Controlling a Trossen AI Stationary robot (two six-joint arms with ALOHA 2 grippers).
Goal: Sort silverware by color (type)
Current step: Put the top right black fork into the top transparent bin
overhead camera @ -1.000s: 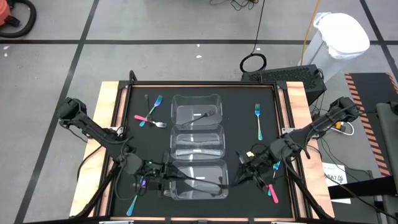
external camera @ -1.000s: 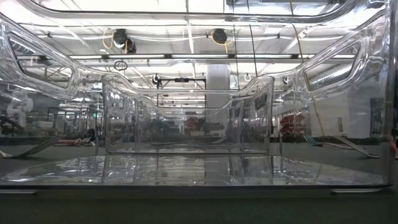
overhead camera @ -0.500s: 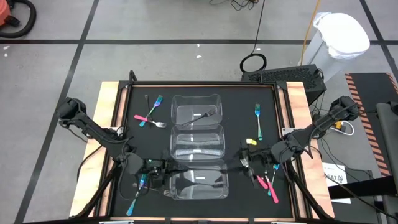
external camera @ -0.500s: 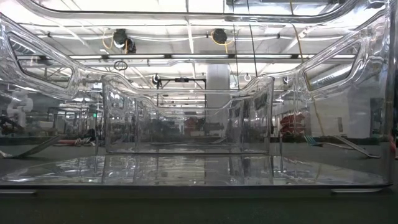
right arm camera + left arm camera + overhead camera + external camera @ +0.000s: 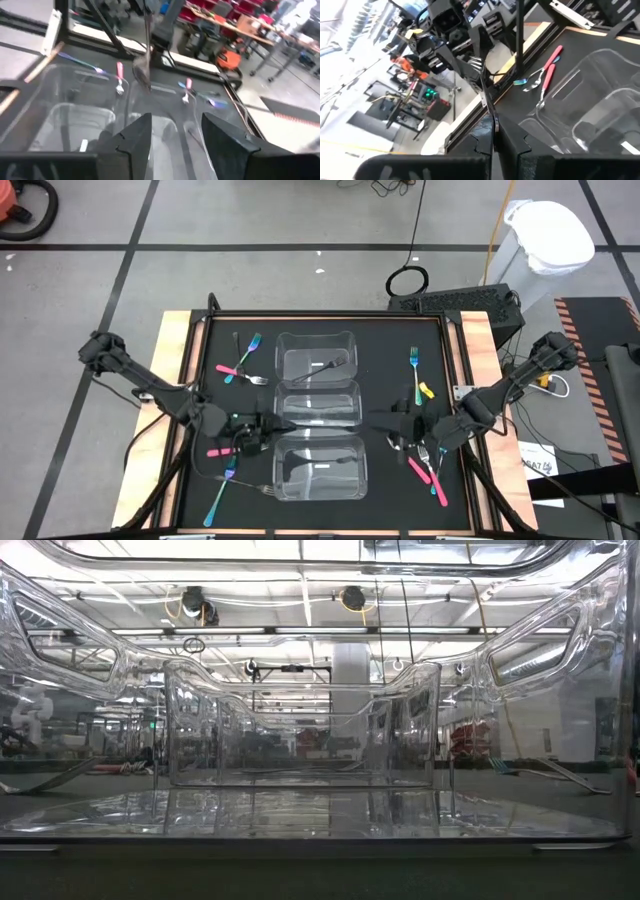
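Note:
A dark grey fork (image 5: 485, 95) hangs lifted over the table between my two arms. My left gripper (image 5: 492, 134) (image 5: 270, 426) is shut on it, at the left of the clear containers. The fork's tine end (image 5: 142, 72) shows ahead of my right gripper (image 5: 172, 125) (image 5: 394, 423), which is open, holds nothing, and stands right of the containers. Another dark fork (image 5: 325, 366) lies in the far container (image 5: 345, 340). Pink forks (image 5: 424, 474) lie at the near right. Pink and blue forks (image 5: 240, 366) lie crossed at the far left. My left gripper pinches the dark fork's handle end (image 5: 493, 119) between its two shut fingers. The fingers come about level from the table's left, and the fork runs on along them toward my right arm. The fork is lifted clear, with its tines (image 5: 475, 62) at the free end.
Three clear containers stand in a column at mid-table: far, middle (image 5: 352, 402) and near (image 5: 358, 485). A blue-green fork (image 5: 415, 376) lies at the far right. A pink fork (image 5: 216, 451) and blue forks (image 5: 218, 502) lie near my left arm. The low view shows the containers (image 5: 300, 740) and forks at both sides of them.
Both grippers have gone toward the table's far edge, from beside the near container to beside the middle one. The dark fork has gone along in my left gripper. My right gripper has rolled at the wrist and now stands apart from the fork.

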